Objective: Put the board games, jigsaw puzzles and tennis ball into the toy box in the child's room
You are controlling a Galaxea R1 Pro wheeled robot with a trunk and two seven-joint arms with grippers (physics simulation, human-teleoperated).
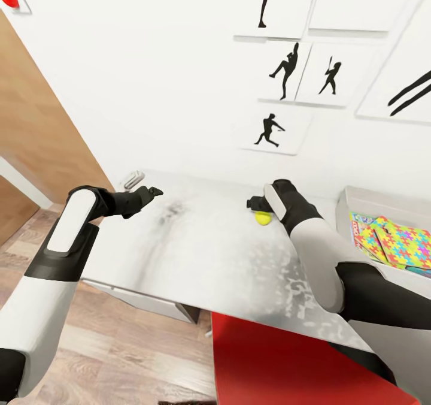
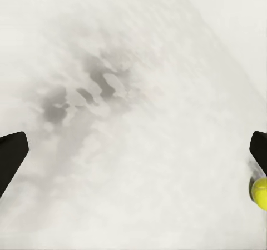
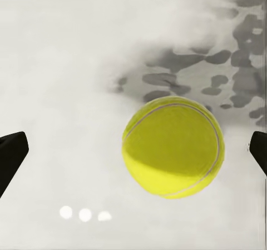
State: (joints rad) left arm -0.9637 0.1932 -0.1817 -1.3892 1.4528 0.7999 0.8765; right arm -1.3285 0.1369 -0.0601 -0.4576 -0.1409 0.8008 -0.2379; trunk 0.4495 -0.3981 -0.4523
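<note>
The yellow-green tennis ball (image 1: 262, 218) (image 3: 173, 147) lies on the light-grey table (image 1: 203, 255). My right gripper (image 1: 256, 207) (image 3: 133, 155) hangs open just above the ball, which sits between the wide-spread fingertips (image 3: 11, 156) without touching them. My left gripper (image 1: 149, 191) (image 2: 133, 150) is open and holds nothing above the table's back left part, and the ball (image 2: 259, 193) shows at the edge of its wrist view. At the right stands the light-grey toy box (image 1: 354, 198) with bright jigsaw puzzles (image 1: 404, 244) inside, over a printed board game box (image 1: 358, 225).
A small white object (image 1: 133, 179) lies at the table's back left corner. A red surface (image 1: 287, 363) sits below the table's front edge. A wooden door (image 1: 36, 129) stands at the left. Framed silhouette pictures (image 1: 287, 69) hang on the white wall behind.
</note>
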